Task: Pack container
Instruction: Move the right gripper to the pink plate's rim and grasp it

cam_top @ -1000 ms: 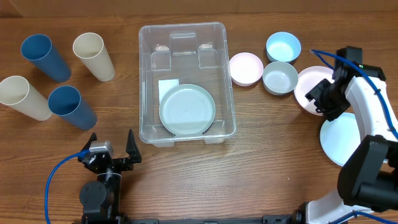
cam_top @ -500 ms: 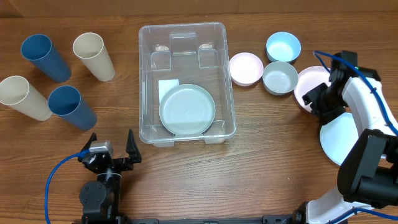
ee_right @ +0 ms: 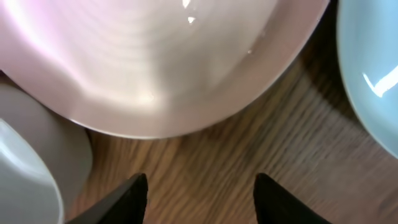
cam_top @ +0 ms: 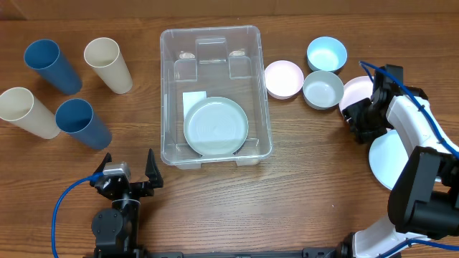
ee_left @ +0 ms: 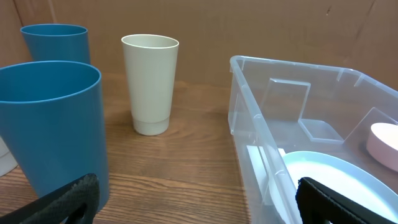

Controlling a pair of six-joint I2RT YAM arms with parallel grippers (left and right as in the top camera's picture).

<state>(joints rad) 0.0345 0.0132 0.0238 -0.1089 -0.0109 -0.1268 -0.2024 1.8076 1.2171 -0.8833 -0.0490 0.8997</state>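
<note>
The container [cam_top: 208, 30] is a large clear bin at the table's middle, and a pale green plate [cam_top: 215, 127] lies flat inside it. My left gripper [cam_top: 128, 174] stands open near the front edge, left of the bin's near corner. In the left wrist view, the left gripper [ee_left: 196, 199] has only bare wood between its jaws, and the container [ee_left: 249, 112] wall is on the right. My right gripper [cam_top: 356, 118] is open at the near edge of a pink plate [cam_top: 356, 92]. The right wrist view shows that gripper [ee_right: 200, 180] empty, just short of the pink plate [ee_right: 161, 56].
A pink bowl [cam_top: 284, 77], a grey-green bowl [cam_top: 323, 89] and a light blue bowl [cam_top: 327, 54] stand right of the bin. A pale blue plate [cam_top: 391, 161] lies at the right edge. Left of the bin stand two blue cups [cam_top: 50, 64] and two cream cups [cam_top: 107, 64].
My right gripper has moved left and down, up to the pink plate's rim. The left arm has not moved.
</note>
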